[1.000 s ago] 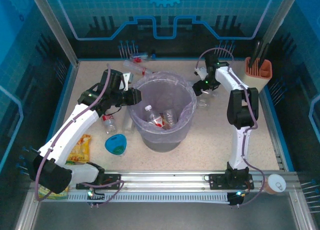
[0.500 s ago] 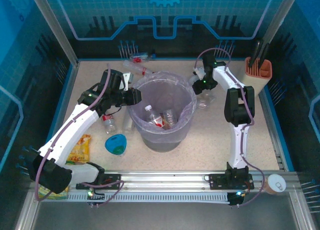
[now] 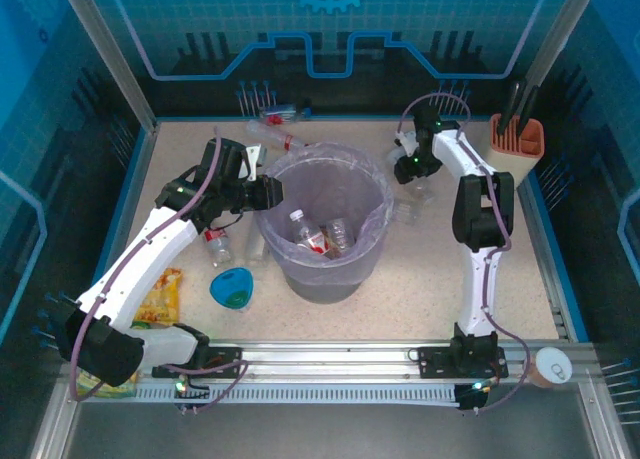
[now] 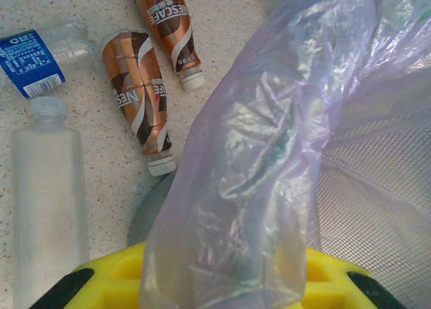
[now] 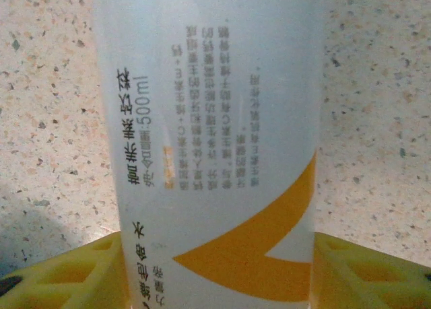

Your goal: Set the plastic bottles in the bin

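Two jobs: your left fingers (image 3: 270,191) pinch pale lilac see-through bag (image 4: 269,154), likely to steady large round grey bin (image 3: 372,241); right fingers (image 3: 413,171) grip white orange-marked plastic bottle (image 5: 215,120) on desk (image 3: 430,279), far-right of bin.

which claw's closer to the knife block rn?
Right. The right claw, around a white bottle, is just left of the knife block. The left claw pinches the bag at the left rim of the bin, farther away.
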Tool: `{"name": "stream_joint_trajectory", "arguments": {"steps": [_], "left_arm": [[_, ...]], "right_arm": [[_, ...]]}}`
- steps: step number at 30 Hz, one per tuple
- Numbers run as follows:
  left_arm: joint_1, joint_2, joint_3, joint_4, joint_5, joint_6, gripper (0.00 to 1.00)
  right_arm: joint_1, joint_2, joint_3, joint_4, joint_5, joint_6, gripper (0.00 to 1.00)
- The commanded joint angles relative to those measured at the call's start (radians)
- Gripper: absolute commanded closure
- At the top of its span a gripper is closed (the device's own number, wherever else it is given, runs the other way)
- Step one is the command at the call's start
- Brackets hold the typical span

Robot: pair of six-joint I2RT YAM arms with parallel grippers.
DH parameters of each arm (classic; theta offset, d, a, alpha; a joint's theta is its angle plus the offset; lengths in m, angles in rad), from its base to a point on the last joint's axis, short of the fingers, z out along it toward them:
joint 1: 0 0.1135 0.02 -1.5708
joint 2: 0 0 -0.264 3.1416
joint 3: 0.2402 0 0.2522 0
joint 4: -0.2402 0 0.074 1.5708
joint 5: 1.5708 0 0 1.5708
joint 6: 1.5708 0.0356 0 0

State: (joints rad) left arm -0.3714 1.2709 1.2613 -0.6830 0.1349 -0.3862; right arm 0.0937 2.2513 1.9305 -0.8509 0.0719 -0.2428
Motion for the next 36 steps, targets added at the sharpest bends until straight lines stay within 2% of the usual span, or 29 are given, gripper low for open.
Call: {"name": "stream_joint_trajectory", "arguments": {"steps": [1,7,13,19,25,30,33,36], "left_arm": [[0.001,0.021,-0.008,-0.034,-0.022,0.0,0.72],[0.0,0.027,0.003,-0.032,-0.019,0.003,0.72],[0.001,0.027,0.006,-0.03,-0.013,0.005,0.72],[0.001,0.039,0.019,-0.031,-0.001,0.012,0.73],[0.0,0.043,0.022,-0.023,0.005,0.015,0.72],[0.0,0.044,0.02,-0.02,0.008,0.017,0.72],[-0.001,0.045,0.017,-0.016,0.007,0.015,0.73],[-0.001,0.042,0.011,-0.01,0.008,0.011,0.73]], "right_arm": [[-0.03,-0.09,0.062,-0.064,-0.024,0.037,0.44],[-0.046,-0.213,0.112,-0.149,-0.079,0.114,0.46],[-0.044,-0.338,0.17,-0.253,-0.163,0.268,0.46],[-0.003,-0.443,0.238,-0.334,-0.216,0.383,0.47],[0.101,-0.49,0.36,-0.43,-0.286,0.416,0.52],[0.238,-0.509,0.446,-0.467,-0.312,0.455,0.55],[0.323,-0.493,0.481,-0.491,-0.337,0.471,0.57],[0.386,-0.437,0.59,-0.595,-0.313,0.486,0.57]]}}
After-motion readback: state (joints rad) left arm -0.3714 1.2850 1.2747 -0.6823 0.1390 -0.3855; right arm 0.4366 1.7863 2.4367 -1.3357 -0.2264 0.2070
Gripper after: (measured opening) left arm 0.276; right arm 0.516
